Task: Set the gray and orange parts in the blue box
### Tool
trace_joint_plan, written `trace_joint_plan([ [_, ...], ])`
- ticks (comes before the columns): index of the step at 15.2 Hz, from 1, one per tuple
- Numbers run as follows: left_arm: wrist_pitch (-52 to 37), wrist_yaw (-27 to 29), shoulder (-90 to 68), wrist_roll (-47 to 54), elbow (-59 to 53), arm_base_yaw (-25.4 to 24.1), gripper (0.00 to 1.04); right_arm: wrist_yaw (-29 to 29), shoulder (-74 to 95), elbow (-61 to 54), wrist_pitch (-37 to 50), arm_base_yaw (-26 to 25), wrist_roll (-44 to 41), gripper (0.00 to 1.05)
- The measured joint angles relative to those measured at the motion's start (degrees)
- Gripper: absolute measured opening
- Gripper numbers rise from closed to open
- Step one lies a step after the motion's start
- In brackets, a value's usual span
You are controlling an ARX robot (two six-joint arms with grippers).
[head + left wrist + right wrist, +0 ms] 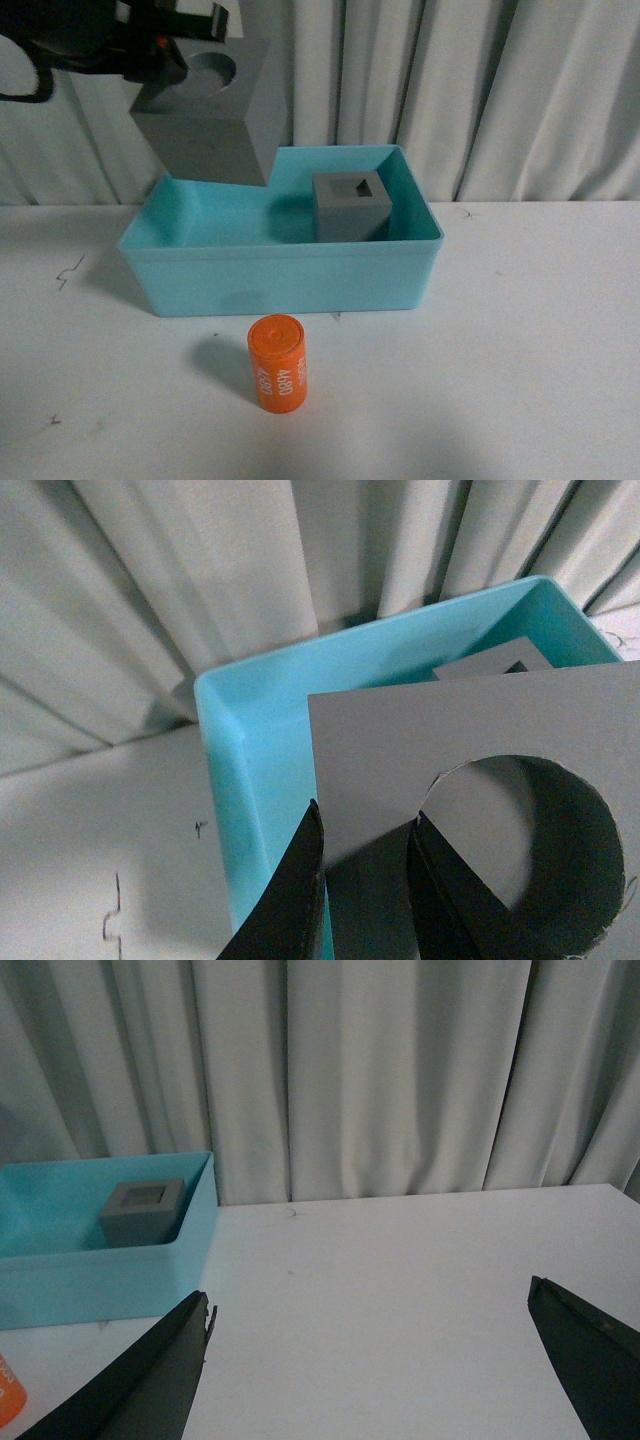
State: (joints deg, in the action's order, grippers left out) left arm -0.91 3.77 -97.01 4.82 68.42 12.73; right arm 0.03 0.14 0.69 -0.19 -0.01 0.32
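Observation:
My left gripper is shut on the gray cube with the round recess and holds it high above the back left of the blue box. In the left wrist view my fingers pinch the cube's wall beside the recess, above the box's corner. The gray cube with the square recess stands inside the box at the back right; it also shows in the right wrist view. The orange cylinder stands on the white table in front of the box. My right gripper is open and empty over the table.
The white table has free room right of the box and around the cylinder. A pale curtain hangs close behind the box. The cylinder's edge shows in the right wrist view, beside the box.

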Motion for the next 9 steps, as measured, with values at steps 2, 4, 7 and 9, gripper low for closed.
trace_joint_plan([
  [2, -0.85, 1.90, -8.96, 3.78, 5.60, 0.15, 0.18, 0.00, 0.00, 0.00, 0.00, 0.00, 0.00, 0.98],
  [4, 0.55, 3.06, -15.80, 5.07, 10.43, -0.50, 0.18, -0.02, 0.00, 0.00, 0.00, 0.00, 0.00, 0.98],
  [7, -1.20, 4.04, -20.33, 7.30, 14.32, -2.16, 0.18, 0.00, 0.00, 0.00, 0.00, 0.00, 0.00, 0.98],
  [9, -0.90, 4.37, -24.22, 7.78, 15.15, -3.17, 0.18, 0.00, 0.00, 0.00, 0.00, 0.00, 0.00, 0.98],
])
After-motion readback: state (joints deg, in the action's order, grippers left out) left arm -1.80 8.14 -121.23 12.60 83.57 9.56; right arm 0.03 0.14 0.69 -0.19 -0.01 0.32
